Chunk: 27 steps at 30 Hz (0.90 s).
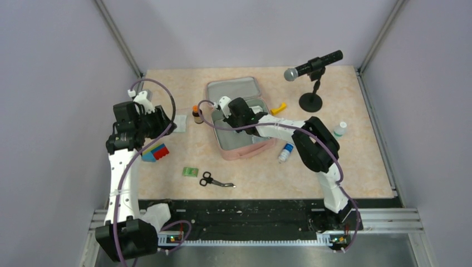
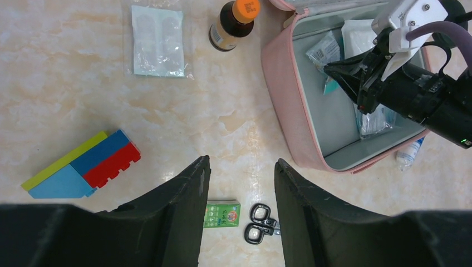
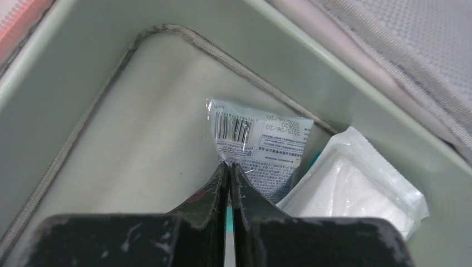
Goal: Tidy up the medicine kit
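Pale, stone-patterned table [image 1: 362,172] fills the floor of a box with plain grey walls. We see the soft pink zip-around fabric medicine kit [image 1: 243,151] near the middle of the table, lying open with its grey-green lid leaning back.

We look at the right gripper [image 3: 229,167] down inside the kit. Its two black fingers are pressed tight together. Their tips sit right at the edge of a clear plastic packet with a barcode [image 3: 256,144]. We cannot tell if they pinch it. A white gauze pad in a clear wrapper [image 3: 356,189] lies just beside that packet, in the corner of the kit.

We see the left gripper [image 2: 242,172] hanging over the bare table, left of the kit. Its fingers are spread apart and nothing is between them.

Left of the kit stands a small brown glass bottle with an orange cap [image 2: 234,22]. A flat clear packet [image 2: 158,41] lies near it. A toy block of blue, red and yellow plastic [image 2: 83,167] rests closer to us. A little green packet [image 2: 221,214] and black-handled scissors [image 2: 257,225] lie side by side.

Right of the kit we spot a yellow plastic piece [image 1: 279,108], a white bottle with a blue label [image 1: 285,153] lying down and a white bottle with some green low on its side. A black microphone on a round stand [image 1: 313,67] stands at the back.
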Each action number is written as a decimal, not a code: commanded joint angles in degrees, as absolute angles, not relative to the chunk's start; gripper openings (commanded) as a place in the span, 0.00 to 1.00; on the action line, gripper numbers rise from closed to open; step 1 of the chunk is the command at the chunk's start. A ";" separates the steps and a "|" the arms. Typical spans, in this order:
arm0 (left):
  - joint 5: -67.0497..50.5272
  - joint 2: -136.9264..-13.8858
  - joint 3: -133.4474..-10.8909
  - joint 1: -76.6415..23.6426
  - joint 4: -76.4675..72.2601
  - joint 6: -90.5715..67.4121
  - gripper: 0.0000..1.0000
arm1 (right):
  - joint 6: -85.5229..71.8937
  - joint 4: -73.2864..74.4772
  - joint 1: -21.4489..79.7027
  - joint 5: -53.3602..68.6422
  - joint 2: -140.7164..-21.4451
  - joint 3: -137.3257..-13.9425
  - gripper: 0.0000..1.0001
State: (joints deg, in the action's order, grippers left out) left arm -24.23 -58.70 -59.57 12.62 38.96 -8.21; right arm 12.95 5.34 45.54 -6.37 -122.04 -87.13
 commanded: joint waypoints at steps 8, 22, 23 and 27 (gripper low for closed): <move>-25.99 -58.26 -58.94 12.99 37.32 -8.77 0.52 | 8.29 5.11 44.71 -0.40 -118.06 -95.35 0.32; -27.27 -58.94 -58.19 12.93 36.41 -8.48 0.52 | 8.77 11.48 37.43 20.75 -93.66 -78.63 0.43; -27.51 -59.00 -57.89 12.91 35.87 -8.69 0.51 | 8.51 12.96 36.67 18.89 -91.69 -77.23 0.43; -28.37 -60.37 -57.69 12.94 34.11 -10.15 0.51 | 3.04 17.32 34.50 5.60 -84.09 -69.29 0.42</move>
State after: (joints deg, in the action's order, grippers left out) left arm -26.48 -59.37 -57.98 12.69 38.50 -8.99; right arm 7.79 12.80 36.12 14.44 -91.02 -75.42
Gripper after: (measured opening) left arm 0.515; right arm 0.426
